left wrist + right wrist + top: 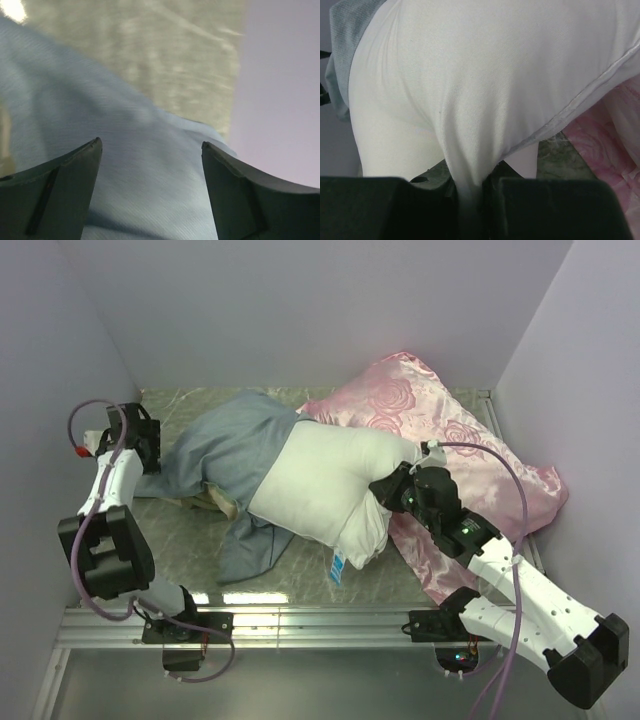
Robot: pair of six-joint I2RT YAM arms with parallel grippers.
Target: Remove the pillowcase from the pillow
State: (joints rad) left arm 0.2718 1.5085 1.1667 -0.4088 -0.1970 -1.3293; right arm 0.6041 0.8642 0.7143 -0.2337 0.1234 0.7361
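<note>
White arms (112,478), blk joints (105,552), purple cables (497,462)

I am working in a lab-style robot test cell. Plain pale lilac walls (300,300) box in a grey-green marble-patterned surface (190,540). A bare aluminium rail (320,625) along its near edge carries the bolted bases of my white-and-black left arm (105,490) and right arm (520,585).

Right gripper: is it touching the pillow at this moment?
Touching. The right wrist view shows the right gripper pinching a fold of the white pillow.
</note>
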